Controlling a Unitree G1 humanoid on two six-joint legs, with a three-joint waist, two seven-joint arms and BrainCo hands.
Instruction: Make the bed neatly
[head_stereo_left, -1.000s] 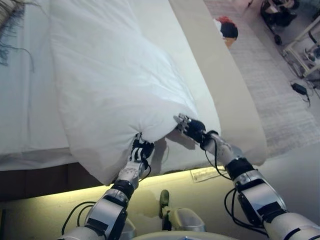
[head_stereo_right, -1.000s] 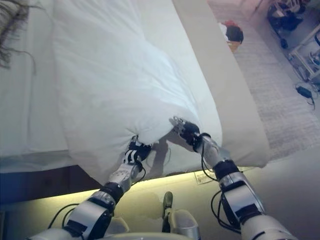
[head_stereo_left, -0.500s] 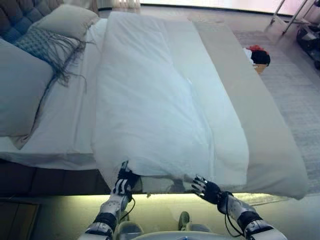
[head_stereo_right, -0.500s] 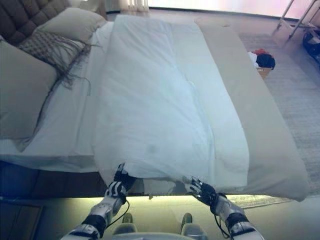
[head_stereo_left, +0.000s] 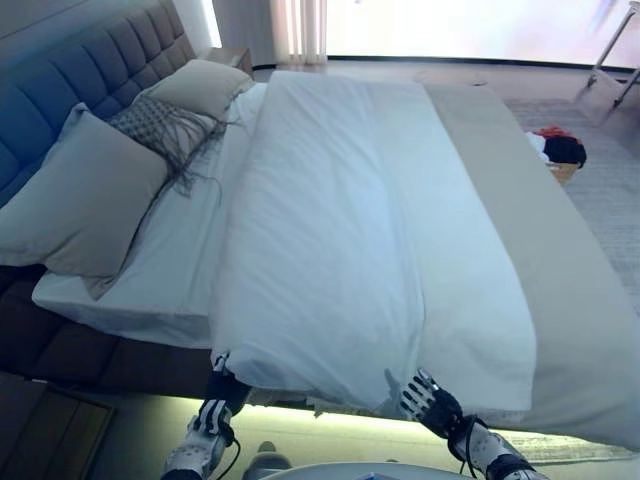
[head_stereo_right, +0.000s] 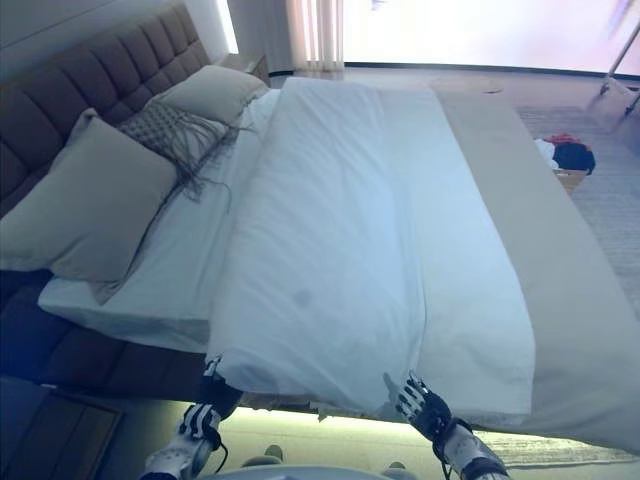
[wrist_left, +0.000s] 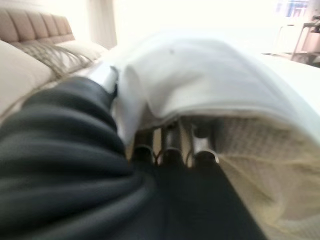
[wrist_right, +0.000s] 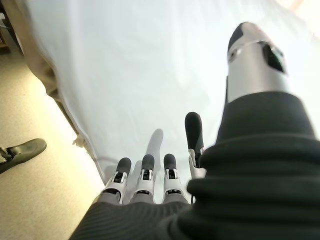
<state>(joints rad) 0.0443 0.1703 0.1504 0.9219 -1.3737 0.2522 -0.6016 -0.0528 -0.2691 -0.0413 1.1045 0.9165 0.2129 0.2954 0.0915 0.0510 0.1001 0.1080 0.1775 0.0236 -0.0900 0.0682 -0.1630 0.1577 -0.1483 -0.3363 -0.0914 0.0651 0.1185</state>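
Note:
A white duvet (head_stereo_left: 330, 250) lies across the middle of the bed, and its near hem hangs over the front edge. My left hand (head_stereo_left: 216, 395) is at the hem's left corner. In the left wrist view its fingers (wrist_left: 170, 145) curl under the duvet's edge (wrist_left: 200, 75) with the thumb on top. My right hand (head_stereo_left: 430, 398) is just below the hem's right corner with its fingers spread. In the right wrist view its fingers (wrist_right: 145, 170) are straight and hold nothing, with the duvet (wrist_right: 140, 65) close in front of them.
A beige bedspread (head_stereo_left: 545, 250) covers the bed's right side. Two beige pillows (head_stereo_left: 80, 200) (head_stereo_left: 195, 88) and a fringed cushion (head_stereo_left: 160, 125) lie against the tufted headboard (head_stereo_left: 90, 70). A basket of clothes (head_stereo_left: 560, 152) sits on the rug at the right. A wooden nightstand (head_stereo_left: 40, 430) stands at lower left.
The camera has tilted up to take in the whole bed. My right hand has let go of the duvet's hem and opened. My left hand has kept its hold.

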